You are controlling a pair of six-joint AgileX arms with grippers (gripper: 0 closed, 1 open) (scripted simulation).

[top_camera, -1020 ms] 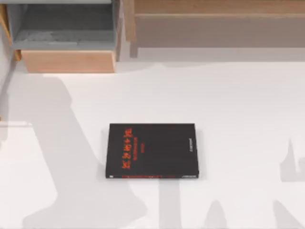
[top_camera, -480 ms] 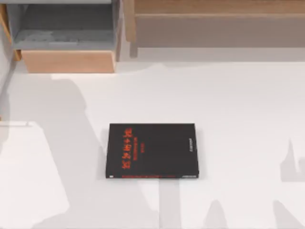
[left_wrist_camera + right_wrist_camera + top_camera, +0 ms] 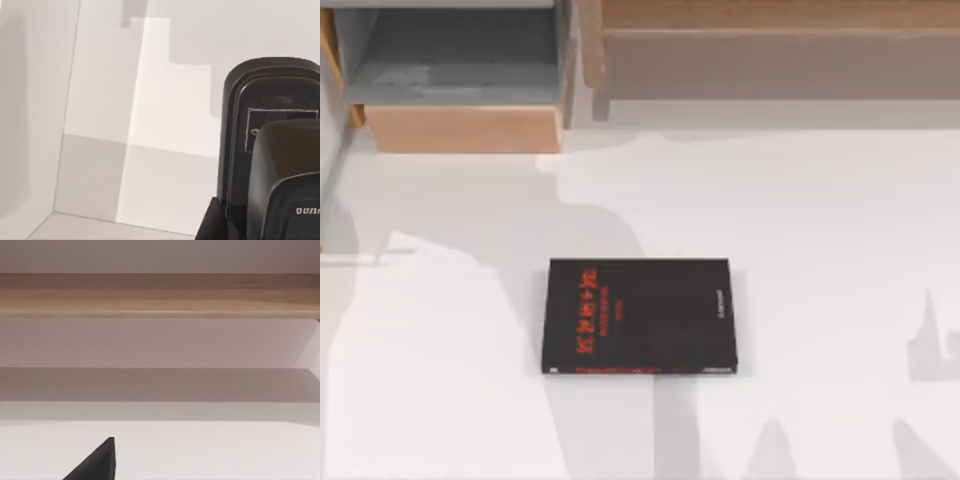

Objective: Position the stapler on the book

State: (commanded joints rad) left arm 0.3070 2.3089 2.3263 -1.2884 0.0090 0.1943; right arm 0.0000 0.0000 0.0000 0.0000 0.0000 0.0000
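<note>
- Plainly, the book [image 3: 638,316] lies flat near the middle of our white table [image 3: 820,230], red strip along its near edge.
- Nothing rests on its cover.
- At the table's far left stands an open wooden drawer [image 3: 460,90].
- Our left wrist view shows a dark stapler; whether the gripper's fingers are parted, we cannot tell.

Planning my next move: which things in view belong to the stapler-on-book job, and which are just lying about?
Job: book, lying flat, cover up; stapler, the dark object close in the left wrist view.
Lying about: open wooden drawer; wooden shelf, both along the top view's upper edge.
</note>
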